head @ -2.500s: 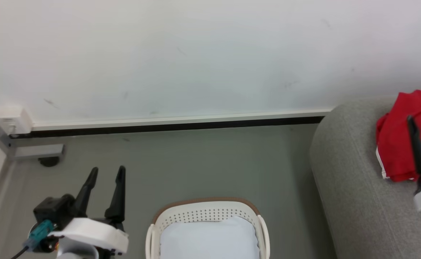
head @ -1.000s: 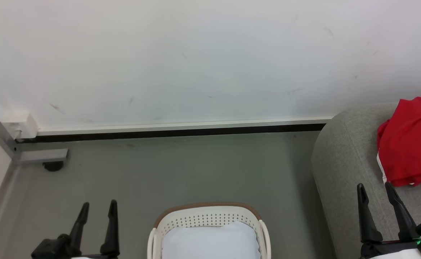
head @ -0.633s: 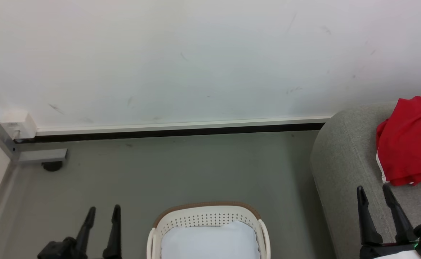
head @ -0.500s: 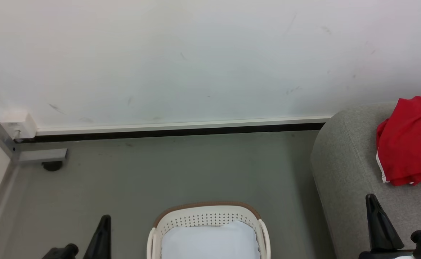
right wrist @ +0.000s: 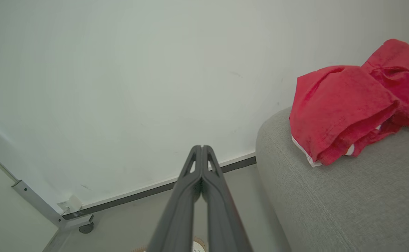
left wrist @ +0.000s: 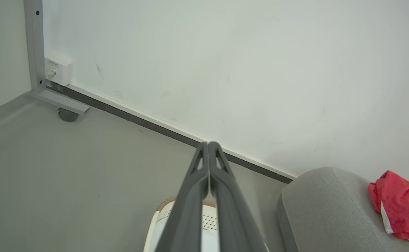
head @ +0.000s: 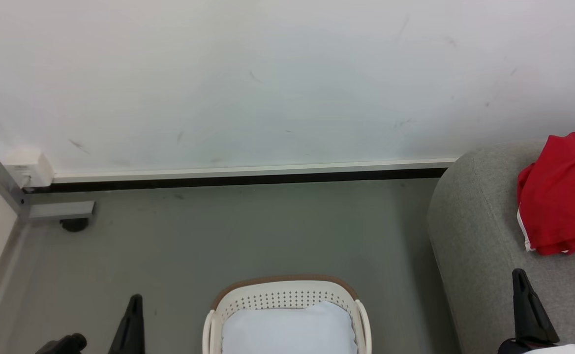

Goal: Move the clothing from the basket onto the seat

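The bright red soft fabric garment with a white stripe trim [head: 560,194] is lying crumpled on top of the large light grey fabric-upholstered seat [head: 484,255], over on the robot's right. It is sitting close to the seat's rounded end and near the pale wall [head: 267,73], with its white trim peeking out along the lower left edge of the heap. At the bottom middle of the head view, the oval white perforated plastic basket with the brown woven-look rim [head: 282,281] is standing on the smooth grey floor [head: 248,231]. It is sitting near the seat's end and well apart from the garment, and it is carrying a pale blue-white flat pillow-like pad [head: 289,329] that is spreading almost from side to side. Now the left gripper [left wrist: 208,144]: its wrist view is showing the two long dark fingers pressed flat together right up to the tips, and in the head view it is hanging low at the left, above the floor beside the basket. The right gripper [right wrist: 202,147] is showing its fingers shut tight against each other too, and it is hovering over the seat cushion, apart from the garment. Along the foot of the wall a dark skirting strip [head: 243,179] is running across to a grey metal post [left wrist: 33,45], with a small white socket box [left wrist: 58,70] and a dark castor [left wrist: 67,114] beside it.
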### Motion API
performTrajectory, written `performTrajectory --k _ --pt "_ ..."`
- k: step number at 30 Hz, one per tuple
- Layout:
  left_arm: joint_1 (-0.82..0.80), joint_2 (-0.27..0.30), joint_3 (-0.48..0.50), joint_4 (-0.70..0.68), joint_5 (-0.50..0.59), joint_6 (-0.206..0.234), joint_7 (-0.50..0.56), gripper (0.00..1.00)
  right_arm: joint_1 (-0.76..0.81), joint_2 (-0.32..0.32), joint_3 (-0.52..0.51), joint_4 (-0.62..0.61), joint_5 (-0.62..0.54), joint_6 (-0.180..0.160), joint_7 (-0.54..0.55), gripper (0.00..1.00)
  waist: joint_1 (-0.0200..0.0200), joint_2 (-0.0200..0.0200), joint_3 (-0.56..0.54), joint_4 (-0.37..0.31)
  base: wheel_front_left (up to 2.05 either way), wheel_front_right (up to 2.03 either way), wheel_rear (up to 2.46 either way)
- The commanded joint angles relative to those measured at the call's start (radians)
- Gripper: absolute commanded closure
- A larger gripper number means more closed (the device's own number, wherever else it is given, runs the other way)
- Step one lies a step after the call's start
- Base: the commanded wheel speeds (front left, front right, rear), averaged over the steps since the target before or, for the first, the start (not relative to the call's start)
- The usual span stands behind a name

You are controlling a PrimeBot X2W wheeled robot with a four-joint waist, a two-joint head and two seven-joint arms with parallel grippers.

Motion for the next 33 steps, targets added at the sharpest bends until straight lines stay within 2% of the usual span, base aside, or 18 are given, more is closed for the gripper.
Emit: performTrajectory --k 1,33 --pt "-0.026 0.005 0.005 -0.016 -0.041 0.000 0.010 1.00 -0.029 -0.003 -0.010 -0.011 0.037 0.000 0.009 1.00 0.0000 -0.0001 0.000 0.001 0.00 0.00 0.00" --pt "-0.062 0.009 0.028 -0.015 -0.497 -0.001 0.130 1.00 -0.057 0.007 -0.056 0.014 0.457 -0.001 0.128 1.00 0.0000 -0.0001 0.005 0.018 0.00 0.00 0.00"
